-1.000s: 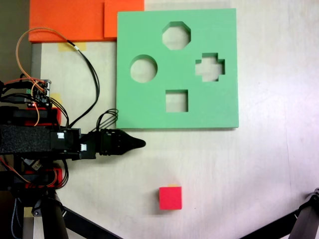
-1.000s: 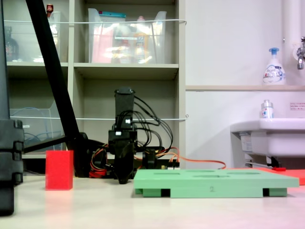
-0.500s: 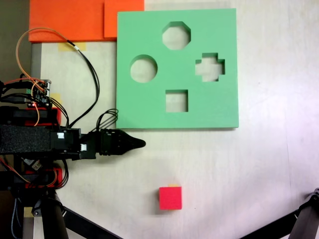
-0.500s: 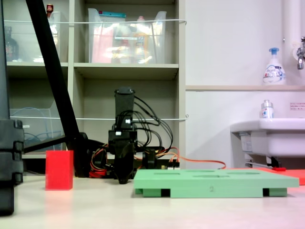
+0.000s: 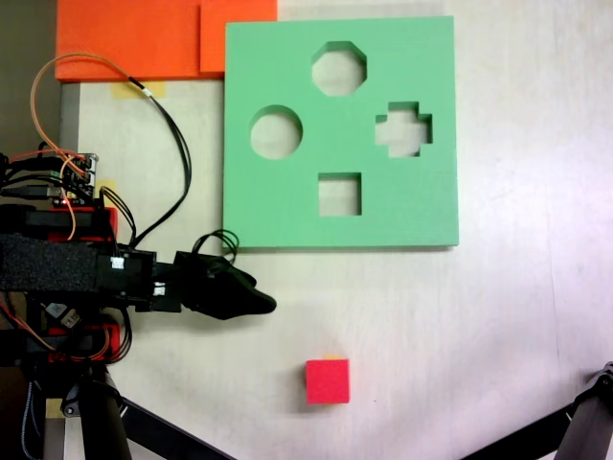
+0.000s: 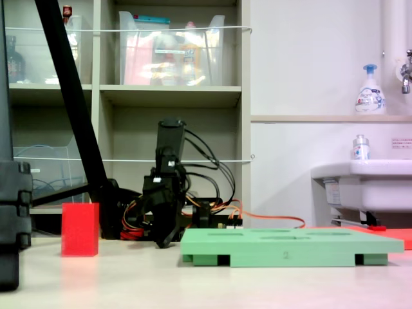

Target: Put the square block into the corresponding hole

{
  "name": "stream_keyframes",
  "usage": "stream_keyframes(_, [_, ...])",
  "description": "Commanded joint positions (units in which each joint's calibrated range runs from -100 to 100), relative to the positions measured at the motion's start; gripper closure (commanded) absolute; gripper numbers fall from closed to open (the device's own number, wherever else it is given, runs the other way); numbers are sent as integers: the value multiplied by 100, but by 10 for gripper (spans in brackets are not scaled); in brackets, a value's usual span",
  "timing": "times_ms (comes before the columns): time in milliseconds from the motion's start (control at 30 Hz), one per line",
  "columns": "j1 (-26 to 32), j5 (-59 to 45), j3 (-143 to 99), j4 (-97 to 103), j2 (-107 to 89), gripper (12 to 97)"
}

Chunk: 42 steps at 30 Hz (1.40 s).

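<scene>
**A light foam cube, waiting to be taken by its side faces**

In the view from above we see the square block (image 5: 328,381) lying alone on the tabletop (image 5: 498,316), well apart from the green board (image 5: 287,206) and from its square hole (image 5: 339,194), which is empty. The low side view shows the block (image 6: 80,229) standing flat on one face, to the left of the board (image 6: 290,248).

The end effector (image 5: 261,303) is near the lower left corner of the board and is not touching the block. Its tip looks like one dark point, so we cannot tell if the jaws are apart or together. It carries nothing.

We judge that the block is foam: very light, a little soft, and not slippery. It will not break, but a strong squeeze could deform it and make it fit badly. We think the best hold is on two opposite side faces, near the middle of their height, with the jaws parallel to the faces. In this way the edges of the cube stay aligned with the straight sides of the hole.
</scene>
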Motion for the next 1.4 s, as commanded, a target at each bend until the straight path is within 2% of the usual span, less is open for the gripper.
stream_keyframes(0, [-59, 742, -176, -58, -41, 592])
stream_keyframes(167, [-254, 1431, -176, -540, -41, 608])
stream_keyframes(400, [-527, 1949, 2117, -4574, -41, 636])
stream_keyframes(467, [-596, 1988, 2565, -4969, -41, 657])
stream_keyframes(833, [-806, 1988, 5377, -6683, -41, 652])
stream_keyframes(1000, [-860, 1978, 8567, -9100, 2934, 505])
stream_keyframes(1100, [-884, 1978, 9265, -9177, 3548, 440])
stream_keyframes(1233, [-918, 1973, 10123, -9273, 4777, 294])
stream_keyframes(1367, [-943, 1958, 10791, -9273, 5923, 286])
